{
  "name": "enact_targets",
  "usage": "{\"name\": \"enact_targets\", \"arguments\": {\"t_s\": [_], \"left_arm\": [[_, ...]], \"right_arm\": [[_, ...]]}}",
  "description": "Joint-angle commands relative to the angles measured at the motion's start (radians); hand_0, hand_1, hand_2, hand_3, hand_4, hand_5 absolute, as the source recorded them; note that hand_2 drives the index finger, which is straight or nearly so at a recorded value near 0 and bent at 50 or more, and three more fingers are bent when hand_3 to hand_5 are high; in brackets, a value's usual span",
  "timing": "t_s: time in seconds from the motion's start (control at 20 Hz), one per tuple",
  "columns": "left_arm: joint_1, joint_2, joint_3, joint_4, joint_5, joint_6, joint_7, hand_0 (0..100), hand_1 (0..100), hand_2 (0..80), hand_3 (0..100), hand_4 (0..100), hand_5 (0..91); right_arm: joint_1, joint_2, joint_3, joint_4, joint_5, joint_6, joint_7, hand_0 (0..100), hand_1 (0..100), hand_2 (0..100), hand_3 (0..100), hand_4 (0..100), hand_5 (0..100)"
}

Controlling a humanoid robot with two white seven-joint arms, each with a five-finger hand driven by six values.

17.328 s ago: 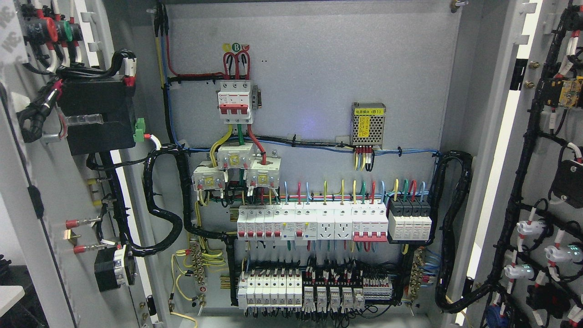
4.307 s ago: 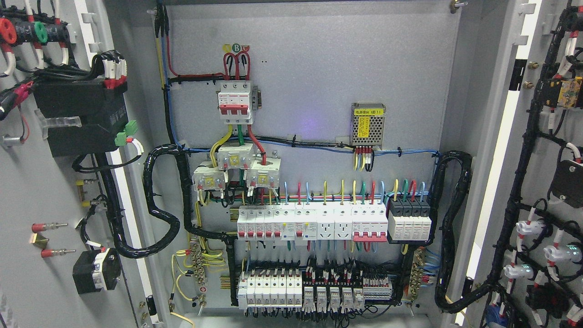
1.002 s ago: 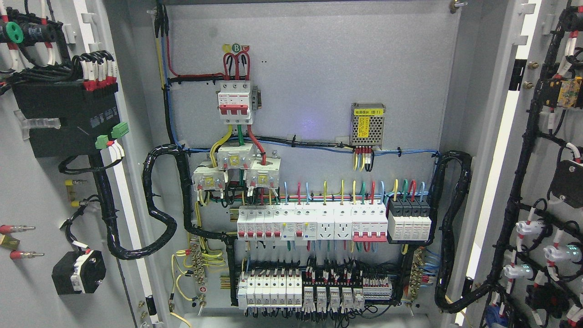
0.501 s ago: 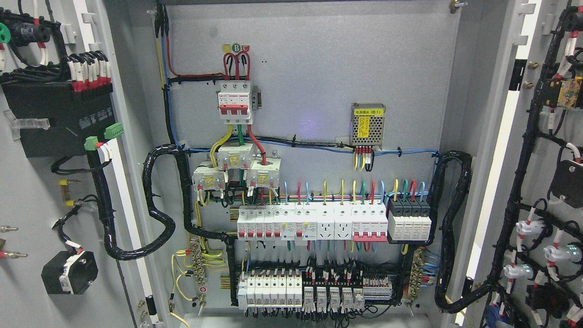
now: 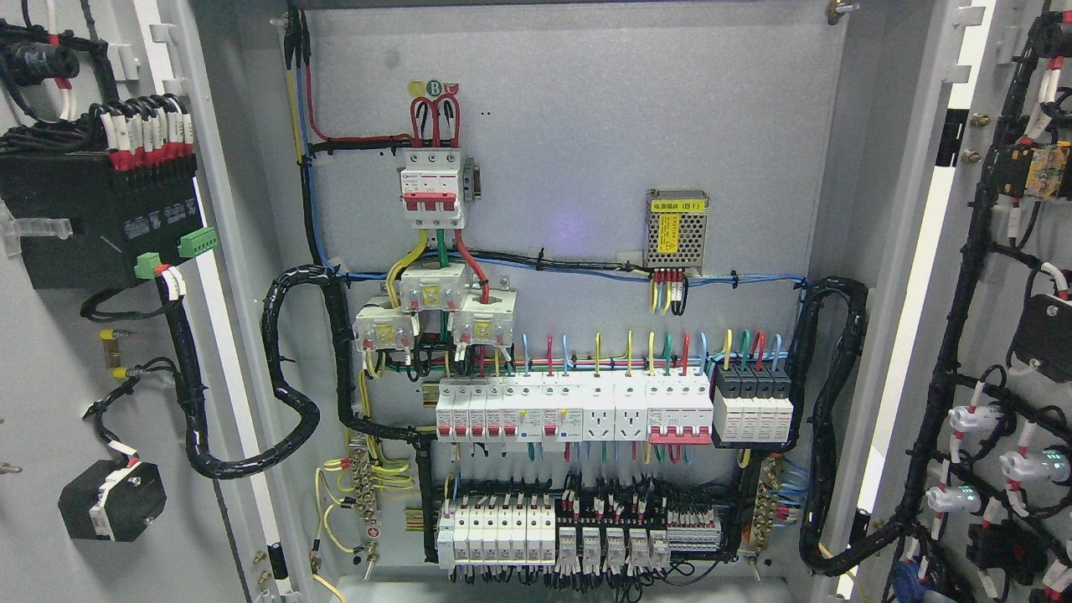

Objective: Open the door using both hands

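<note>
Since both doors, left door [image 5: 50, 368] and right door [image 5: 1005, 352], stand wide, opening looks done (neither hand shows, grip unknowable).

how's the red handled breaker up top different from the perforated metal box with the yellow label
The red-handled breaker is white plastic with a red toggle bar; the perforated box is bare metal mesh with yellow labels. The breaker sits higher and left of centre, the box lower and to the right. Red wires loop into the breaker's top and thick yellow, green and red ones leave below; the box has thin wires only at its bottom. Both are mounted on the grey back panel.
</note>
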Motion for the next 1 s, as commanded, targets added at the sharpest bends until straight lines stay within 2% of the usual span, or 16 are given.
{"name": "enact_targets", "arguments": {"t_s": [0.0,0.35,0.7,0.95], "left_arm": [[0.001,0.018,0.063,0.007,0.024,-0.419,0.000,0,0,0.0,0,4,0.0],[-0.005,0.028,0.086,0.042,0.025,-0.413,0.000,0,0,0.0,0,4,0.0],[-0.077,0.067,0.097,0.131,0.025,-0.411,0.002,0,0,0.0,0,4,0.0],[-0.123,0.093,0.108,0.194,0.025,-0.405,0.002,0,0,0.0,0,4,0.0]], "right_arm": [[0.014,0.021,-0.029,0.024,-0.013,-0.001,-0.003,0,0,0,0,0,0],[0.017,0.021,-0.061,0.038,-0.041,-0.004,0.003,0,0,0,0,0,0],[0.014,0.020,-0.069,0.064,-0.050,-0.027,0.008,0,0,0,0,0,0],[0.012,0.021,-0.095,0.095,-0.056,-0.029,0.008,0,0,0,0,0,0]]}}
